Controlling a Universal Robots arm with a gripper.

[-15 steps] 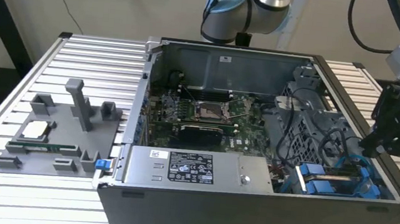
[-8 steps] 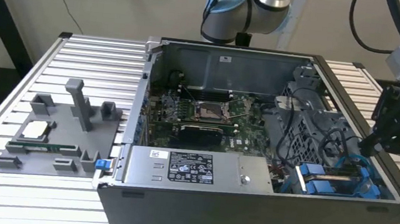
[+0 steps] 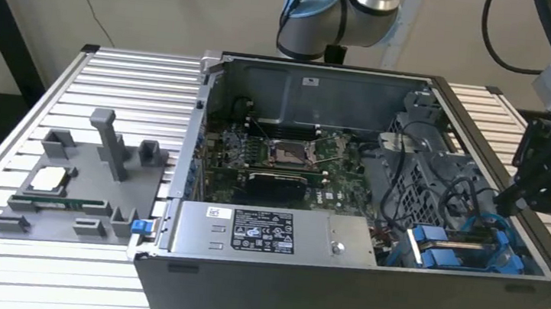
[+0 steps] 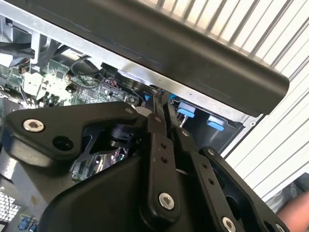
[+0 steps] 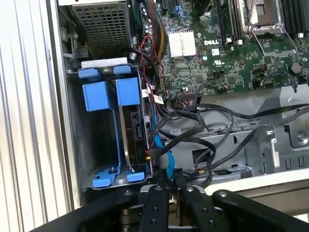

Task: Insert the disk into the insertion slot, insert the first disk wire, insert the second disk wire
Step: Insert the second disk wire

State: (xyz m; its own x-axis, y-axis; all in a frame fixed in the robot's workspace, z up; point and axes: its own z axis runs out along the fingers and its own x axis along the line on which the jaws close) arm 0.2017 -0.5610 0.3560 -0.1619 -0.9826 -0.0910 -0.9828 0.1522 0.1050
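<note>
On the exterior view's left, a grey tray (image 3: 58, 178) sits on the slatted table (image 3: 110, 68). Next comes the open computer case (image 3: 342, 300), its labelled power box (image 3: 267, 234) up front. Further right is the slot (image 3: 461, 247) with its blue rails. In the first wrist view the disk (image 5: 137, 135) stands on edge inside it. At the exterior view's far right the gripper (image 3: 509, 201) hangs at the case wall, fingers (image 5: 158, 203) drawn close together by a blue cable (image 5: 166, 162) – pinching it or not, I cannot tell.
</note>
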